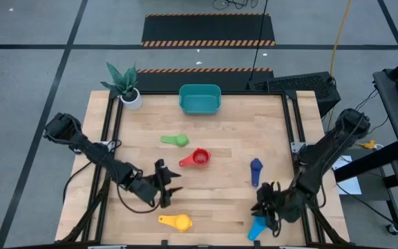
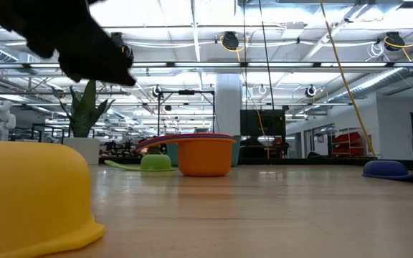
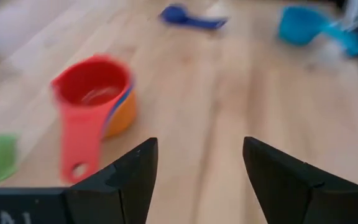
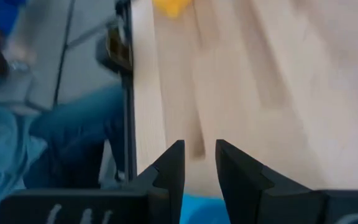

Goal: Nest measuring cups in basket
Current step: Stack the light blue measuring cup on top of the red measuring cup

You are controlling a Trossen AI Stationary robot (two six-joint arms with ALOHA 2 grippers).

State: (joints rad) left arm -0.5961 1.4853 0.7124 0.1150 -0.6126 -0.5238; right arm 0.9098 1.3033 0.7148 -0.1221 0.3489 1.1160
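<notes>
The teal basket (image 1: 199, 99) stands at the table's far edge. The green cup (image 1: 175, 140) lies mouth down. The red cup (image 3: 92, 87) sits nested in the orange cup (image 3: 124, 112) at mid-table. The navy cup (image 1: 256, 169) lies to the right and the yellow cup (image 1: 176, 221) near the front edge. My left gripper (image 3: 197, 168) hovers open, nothing between its fingers, near side of the red cup. My right gripper (image 4: 199, 162) is at the front right with only a narrow gap between its fingers, over the light blue cup (image 1: 257, 227). My right gripper has light blue plastic (image 4: 197, 210) far back between its two fingers, while bare wood shows through the gap at their tips. In the left wrist view the cup's handle (image 3: 348, 38) runs toward this gripper. The fingers slant down toward the table's front left. Which part is pinched stays hidden.
A white pot with a plant (image 1: 128, 91) stands at the far left corner beside the basket. Dark frame rails (image 1: 294, 131) run along the table's sides. A person's blue-clothed legs (image 4: 42, 155) show beyond the table's edge. Bare wood lies between the cups at mid-table.
</notes>
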